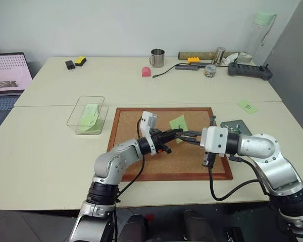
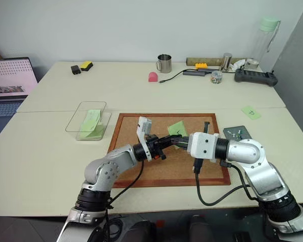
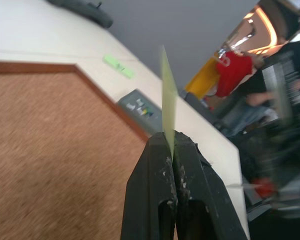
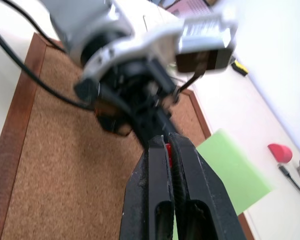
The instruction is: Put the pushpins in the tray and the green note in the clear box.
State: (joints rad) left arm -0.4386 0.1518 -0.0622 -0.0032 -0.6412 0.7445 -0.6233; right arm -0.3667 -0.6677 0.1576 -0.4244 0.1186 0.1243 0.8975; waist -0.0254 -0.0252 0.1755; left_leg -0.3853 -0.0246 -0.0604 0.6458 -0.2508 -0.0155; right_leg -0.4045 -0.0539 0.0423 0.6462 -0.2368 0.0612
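In the frame's centre my left gripper (image 1: 175,134) pinches the green note (image 1: 179,122); my right gripper (image 1: 186,136) pinches a red pushpin (image 4: 167,148), freeing the note.

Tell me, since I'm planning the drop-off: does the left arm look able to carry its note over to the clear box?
Probably yes. The left gripper, shut on the green note, is over the cork board, and the clear box lies just off the board's left edge, nothing between.

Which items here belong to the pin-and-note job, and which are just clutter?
Job: green note pinched by left gripper; right gripper; tray holding pushpins; clear box; cork board.
Clutter: metal mug, laptop, pale green slip.
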